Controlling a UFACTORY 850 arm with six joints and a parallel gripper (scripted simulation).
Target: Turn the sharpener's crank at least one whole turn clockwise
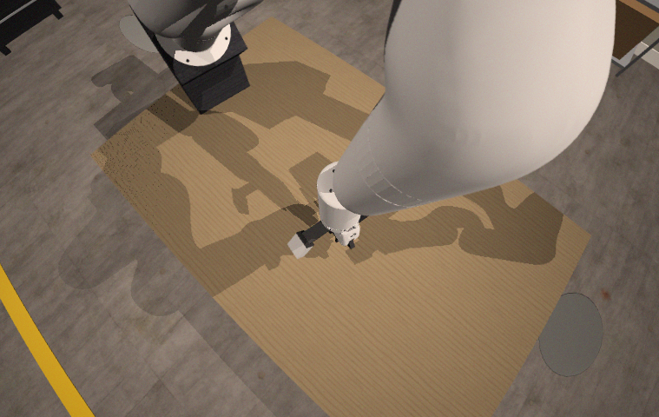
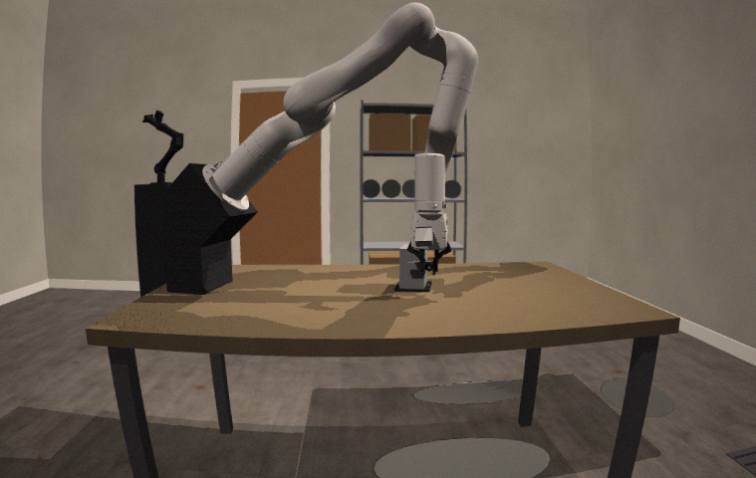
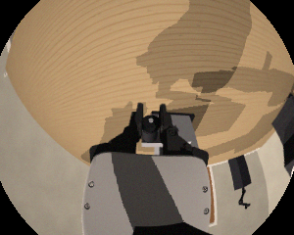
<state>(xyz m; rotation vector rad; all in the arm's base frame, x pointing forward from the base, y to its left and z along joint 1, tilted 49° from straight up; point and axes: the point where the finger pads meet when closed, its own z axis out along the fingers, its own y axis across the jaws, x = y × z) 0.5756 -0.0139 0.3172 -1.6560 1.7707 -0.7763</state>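
One claw (image 2: 432,264) clenched on the crank's dark knob (image 3: 149,125), beside the sharpener.
It hung straight down so the fingers pressed the knob from opposite sides, out at the right side of its circle; the small grey box-shaped sharpener (image 2: 411,274) stood fixed mid-way along the wooden bench (image 2: 577,308).

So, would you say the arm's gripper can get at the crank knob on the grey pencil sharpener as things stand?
Yes, it appears so: the gripper is shut on the dark crank knob, beside the grey pencil sharpener on the wooden table. Nothing stands between them in any view.
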